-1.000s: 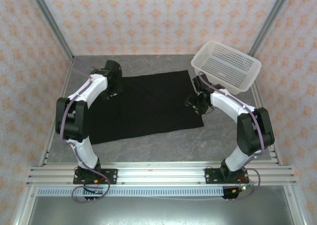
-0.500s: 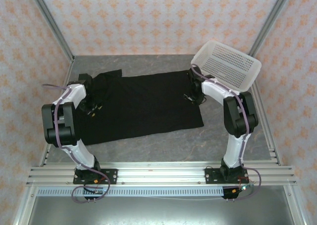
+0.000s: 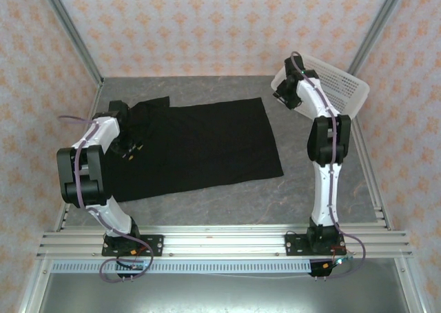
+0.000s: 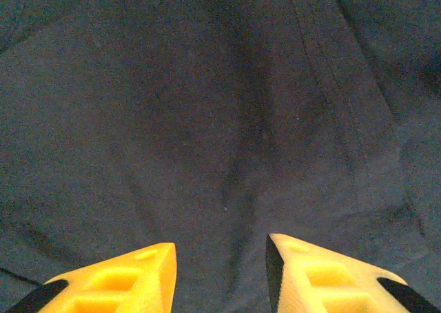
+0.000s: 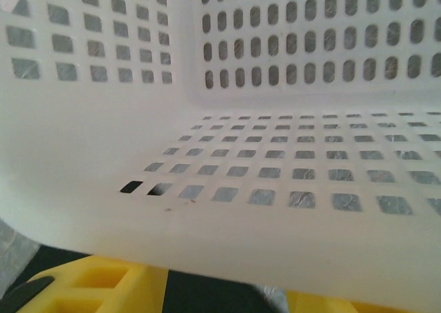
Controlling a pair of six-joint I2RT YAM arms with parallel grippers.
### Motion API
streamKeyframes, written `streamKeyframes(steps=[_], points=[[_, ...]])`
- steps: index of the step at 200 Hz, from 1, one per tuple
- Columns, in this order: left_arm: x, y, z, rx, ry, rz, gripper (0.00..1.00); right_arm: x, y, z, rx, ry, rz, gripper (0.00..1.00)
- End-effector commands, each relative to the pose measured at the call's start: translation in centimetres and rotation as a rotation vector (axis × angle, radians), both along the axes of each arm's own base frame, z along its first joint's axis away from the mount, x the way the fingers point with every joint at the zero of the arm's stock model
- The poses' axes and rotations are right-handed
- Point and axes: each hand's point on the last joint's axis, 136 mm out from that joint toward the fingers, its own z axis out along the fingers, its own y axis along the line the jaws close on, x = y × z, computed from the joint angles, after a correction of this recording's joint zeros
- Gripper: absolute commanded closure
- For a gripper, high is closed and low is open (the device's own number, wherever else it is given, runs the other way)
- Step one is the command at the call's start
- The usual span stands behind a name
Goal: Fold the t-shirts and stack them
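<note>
Your left pincer (image 4: 220,247) stands narrow on the black t-shirt (image 3: 200,144) at its 9 o'clock edge, grip unclear; your right pincer (image 3: 284,92) sits by the white basket (image 3: 344,85) at 2 o'clock, its width hidden

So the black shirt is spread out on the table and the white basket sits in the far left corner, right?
Not quite: the white basket sits in the far right corner, as the top external view shows. The black shirt is indeed spread out on the table.

The basket (image 5: 207,216) wall hides the right gripper (image 5: 220,300) fingertips. The left arm (image 3: 96,144) covers 1 t-shirt (image 3: 200,144) sleeve at the table (image 3: 207,203) left edge.
</note>
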Motion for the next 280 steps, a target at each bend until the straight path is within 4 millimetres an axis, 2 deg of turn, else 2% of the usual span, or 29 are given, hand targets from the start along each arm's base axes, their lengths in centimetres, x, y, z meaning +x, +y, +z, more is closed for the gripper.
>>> streamKeyframes(steps=[1,20,49,78,100,116,142,160,171,181,185,202,229,254,275,280], points=[[0.3,-0.1,1.6,0.011,-0.035,-0.011,0.61,1.2,-4.0,-1.5,-0.037,0.034,-0.124,0.54],[0.3,-0.1,1.8,0.014,-0.041,-0.016,0.6,2.1,-4.8,-0.8,-0.008,0.0,-0.154,0.54],[0.4,0.6,1.8,0.05,-0.026,-0.033,0.6,2.3,-1.9,1.8,0.017,-0.06,-0.048,0.53],[1.3,1.7,1.5,0.058,-0.009,-0.019,0.6,-0.1,0.6,5.4,-0.067,-0.108,0.022,0.49],[2.4,2.4,1.3,0.061,0.001,-0.014,0.6,-2.5,2.9,6.6,-0.067,-0.144,0.043,0.47],[3.0,2.3,0.8,0.049,0.014,-0.01,0.6,-4.3,5.8,5.4,-0.043,-0.12,0.09,0.47],[3.4,1.9,-0.5,0.031,0.04,-0.025,0.6,-6.9,10.8,1.4,-0.011,-0.052,0.17,0.47],[3.3,1.3,-1.5,0.02,0.067,-0.056,0.6,-8.2,13.1,-1.0,0.003,-0.019,0.206,0.48],[3.3,0.7,-1.9,0.017,0.077,-0.082,0.6,-8.9,13.9,-2.4,-0.002,0.007,0.222,0.48],[3.3,0.2,-1.9,0.022,0.08,-0.103,0.6,-9.7,13.9,-4.0,-0.015,0.048,0.221,0.48],[3.1,0.0,-3.0,0.017,0.11,-0.11,0.61,-10.1,13.8,-4.7,-0.02,0.069,0.218,0.49],[2.7,-0.6,-3.8,0.021,0.133,-0.127,0.61,-12.3,12.9,-7.5,-0.038,0.153,0.193,0.5],[1.3,-0.9,-4.9,0.054,0.197,-0.15,0.61,-16.3,10.8,-10.3,-0.089,0.291,0.149,0.5],[-0.4,-2.0,-5.7,0.058,0.245,-0.198,0.61,-20.2,9.1,-11.3,-0.12,0.379,0.12,0.5],[-2.5,-2.7,-5.9,0.066,0.291,-0.222,0.61,-22.8,8.3,-11.1,-0.128,0.405,0.114,0.5],[-2.7,-2.7,-5.1,0.072,0.271,-0.219,0.61,-23.2,8.3,-10.8,-0.128,0.401,0.116,0.5]])
